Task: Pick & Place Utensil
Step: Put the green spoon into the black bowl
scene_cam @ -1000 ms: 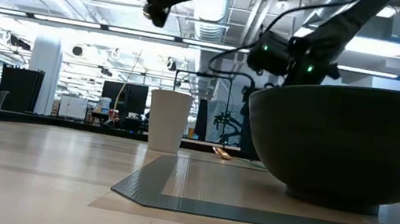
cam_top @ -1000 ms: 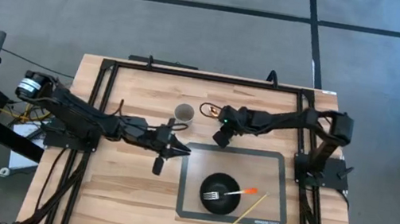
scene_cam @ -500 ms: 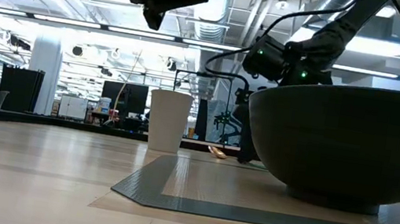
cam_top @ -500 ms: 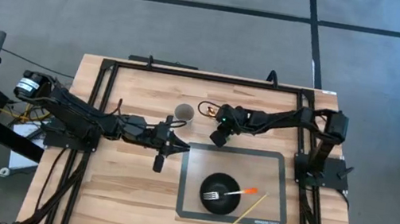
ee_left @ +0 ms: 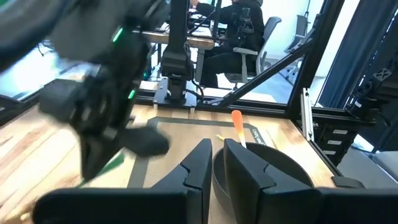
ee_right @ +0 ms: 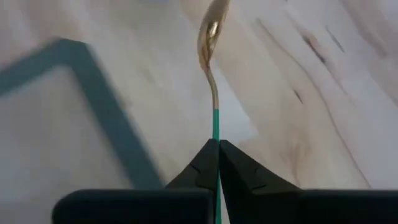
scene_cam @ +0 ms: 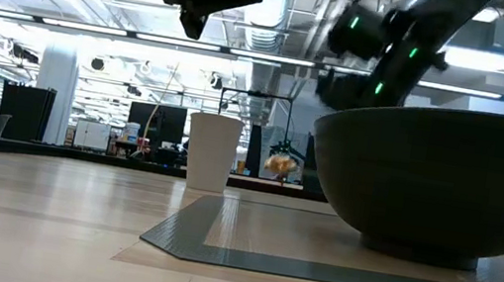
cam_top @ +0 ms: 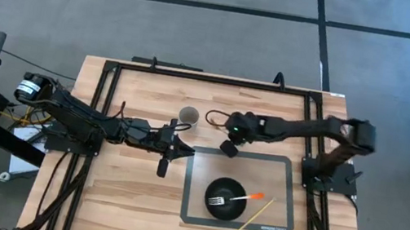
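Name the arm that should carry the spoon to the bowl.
Right. Its gripper is shut on the spoon, lifted off the table near the mat. The left gripper holds nothing, beside the mat.

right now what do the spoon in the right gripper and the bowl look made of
The spoon looks like polished gold-tone metal, given its glint, with a matte green handle, possibly plastic or coated. The bowl looks dark and matte, with no glare, perhaps plastic or ceramic; I can't say which.
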{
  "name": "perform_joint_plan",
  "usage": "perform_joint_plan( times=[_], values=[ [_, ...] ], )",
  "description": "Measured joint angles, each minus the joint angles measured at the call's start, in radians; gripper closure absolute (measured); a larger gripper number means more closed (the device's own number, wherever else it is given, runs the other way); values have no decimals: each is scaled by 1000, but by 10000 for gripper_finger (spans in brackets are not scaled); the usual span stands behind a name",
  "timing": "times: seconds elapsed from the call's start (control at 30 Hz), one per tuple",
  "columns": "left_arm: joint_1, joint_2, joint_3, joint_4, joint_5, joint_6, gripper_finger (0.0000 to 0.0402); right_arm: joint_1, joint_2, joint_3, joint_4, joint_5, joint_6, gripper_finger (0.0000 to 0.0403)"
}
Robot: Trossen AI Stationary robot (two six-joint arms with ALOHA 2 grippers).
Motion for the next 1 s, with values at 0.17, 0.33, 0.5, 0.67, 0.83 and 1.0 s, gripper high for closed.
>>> perform_joint_plan(
  times=[0.17,0.33,0.5,0.67,0.83,1.0],
  values=[
    [-1,0,0,0,0,0,358,129,-211,1,-130,-15,51,402],
    [-1,0,1,0,0,0,358,323,-328,0,-216,-112,173,402],
    [0,0,1,0,0,0,358,522,-352,0,-219,-7,322,403],
    [0,0,1,0,0,0,358,590,-317,0,-270,134,289,403],
    [-2,1,1,0,0,-16,358,577,-287,0,-302,152,311,393],
    [-2,1,1,0,1,-19,358,577,-303,0,-301,154,312,360]
  ],
)
